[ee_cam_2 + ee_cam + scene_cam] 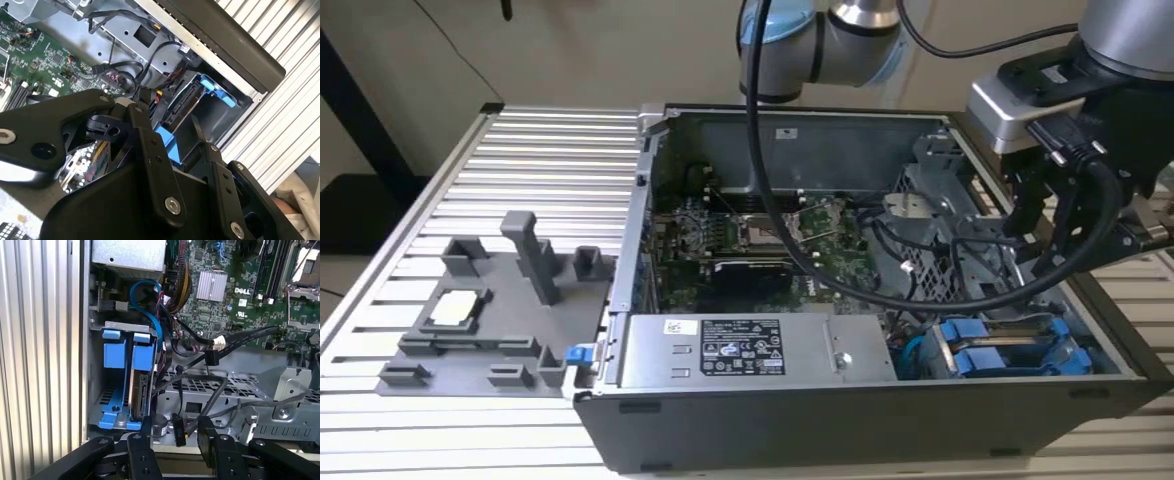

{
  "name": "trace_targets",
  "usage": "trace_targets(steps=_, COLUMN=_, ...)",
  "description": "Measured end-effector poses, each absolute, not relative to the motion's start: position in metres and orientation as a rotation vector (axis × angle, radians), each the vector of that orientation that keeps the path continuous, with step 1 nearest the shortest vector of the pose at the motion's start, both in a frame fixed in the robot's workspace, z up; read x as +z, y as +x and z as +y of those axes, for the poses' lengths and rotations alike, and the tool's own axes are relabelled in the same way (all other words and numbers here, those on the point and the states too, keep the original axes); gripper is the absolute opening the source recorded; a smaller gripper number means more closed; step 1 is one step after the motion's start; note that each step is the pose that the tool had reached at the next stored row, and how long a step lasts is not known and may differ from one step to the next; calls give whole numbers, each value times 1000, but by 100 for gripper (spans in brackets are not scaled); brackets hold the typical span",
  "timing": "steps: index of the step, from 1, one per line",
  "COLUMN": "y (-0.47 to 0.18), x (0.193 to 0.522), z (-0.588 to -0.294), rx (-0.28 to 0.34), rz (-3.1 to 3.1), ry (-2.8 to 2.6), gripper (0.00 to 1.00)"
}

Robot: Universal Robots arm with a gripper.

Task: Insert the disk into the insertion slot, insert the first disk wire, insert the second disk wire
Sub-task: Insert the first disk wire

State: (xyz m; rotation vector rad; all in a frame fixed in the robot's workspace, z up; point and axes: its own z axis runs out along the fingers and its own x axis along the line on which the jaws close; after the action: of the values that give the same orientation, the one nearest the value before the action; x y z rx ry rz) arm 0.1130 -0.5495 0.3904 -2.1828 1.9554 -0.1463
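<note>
The disk [139, 390] sits edge-on in its blue carrier [114, 347], inside the insertion slot [96, 400] at the case's front corner. In the exterior view the blue carriers [998, 350] lie low at the exterior view's right. My gripper [176, 434] hovers open just beside the bay, and a small black wire plug [178, 431] hangs loose between its fingers [145, 442]. In the second wrist view the gripper [172, 134] frames the blue carrier [165, 140]. A black disk wire with a plug [212, 358] lies free over the perforated cage.
The perforated metal cage [250, 385] and a tangle of black cables lie next to the bay. A blue cable [150, 305] loops above it. The motherboard [761, 225] fills the case's middle. A grey fixture plate [480, 320] lies on the ribbed table at the exterior view's left.
</note>
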Motion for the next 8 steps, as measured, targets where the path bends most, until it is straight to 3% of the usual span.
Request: trace_targets(steps=8, y=113, x=388, z=-549, rx=-147, rz=1946, ry=-2190, gripper=49)
